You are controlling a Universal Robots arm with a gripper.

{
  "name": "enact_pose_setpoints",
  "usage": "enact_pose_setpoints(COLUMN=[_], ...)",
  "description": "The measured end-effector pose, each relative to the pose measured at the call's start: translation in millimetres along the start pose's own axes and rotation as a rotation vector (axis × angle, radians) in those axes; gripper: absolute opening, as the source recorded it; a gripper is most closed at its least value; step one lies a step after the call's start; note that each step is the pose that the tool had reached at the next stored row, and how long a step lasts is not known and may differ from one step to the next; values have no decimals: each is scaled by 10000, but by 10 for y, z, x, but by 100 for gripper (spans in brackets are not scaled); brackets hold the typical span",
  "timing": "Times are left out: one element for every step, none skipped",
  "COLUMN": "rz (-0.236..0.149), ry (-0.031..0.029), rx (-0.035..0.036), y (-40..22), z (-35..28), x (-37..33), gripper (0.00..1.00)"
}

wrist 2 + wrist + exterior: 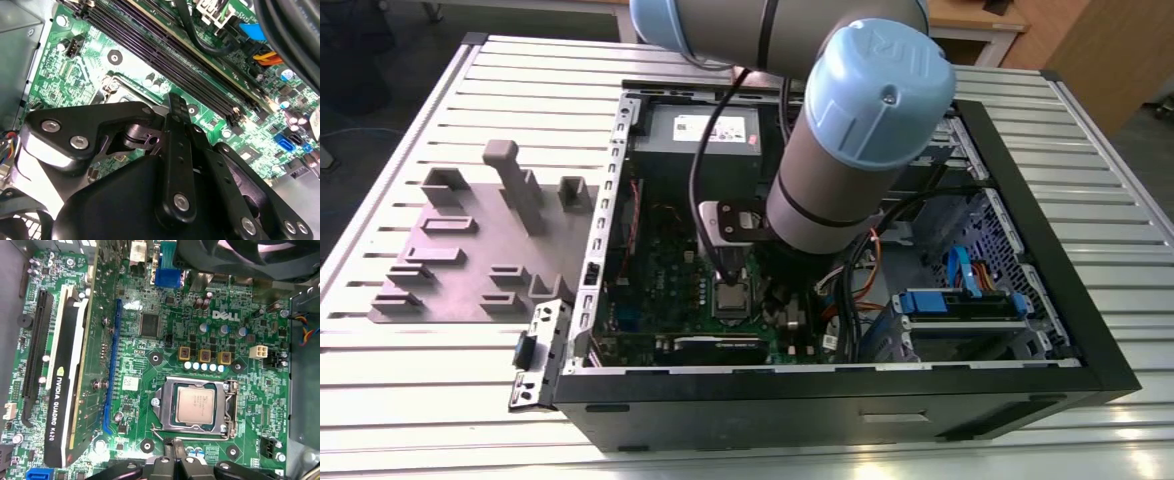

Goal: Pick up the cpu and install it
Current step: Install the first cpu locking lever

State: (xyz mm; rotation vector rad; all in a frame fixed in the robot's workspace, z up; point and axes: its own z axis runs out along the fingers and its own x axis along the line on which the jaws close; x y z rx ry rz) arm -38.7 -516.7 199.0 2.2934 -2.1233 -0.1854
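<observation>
The small, flat, square cpu with a pale silver-grey metal top (pixel 195 405) lies seated in the metal-framed socket (pixel 231 407) on the green circuit board (pixel 165 305) inside the open black computer case (pixel 854 400) on the table (pixel 400 400). The black gripper (pixel 172 447) hangs just beside the socket, holding nothing; its jaws appear together, though the linkage hides their tips. Placement looks done; whether the socket is latched cannot be told.
</observation>
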Motion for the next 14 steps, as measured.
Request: enact_pose_setpoints(rz=[0, 0, 0, 0, 0, 0, 0, 0, 0, 0, 0, 0, 0, 0], ry=[-1, 0, 0, -1, 0, 0, 0, -1, -2, -3, 0, 0, 0, -1], rx=[0, 0, 0, 0, 0, 0, 0, 0, 1, 1, 0, 0, 0, 0], y=[1, 2, 2, 3, 3, 4, 5, 5, 5, 5, 6, 6, 6, 6], z=[-8, -18, -25, -31, -37, -46, -55, -60, -60, -60, -65, -67, -68, -68], x=[-1, -1, -2, -3, -3, -4, -4, -5, -5, -5, -5, -5, -5, -6], gripper=[11, 11, 11, 11, 11, 11, 11, 11, 11, 11, 11, 11, 11, 11])
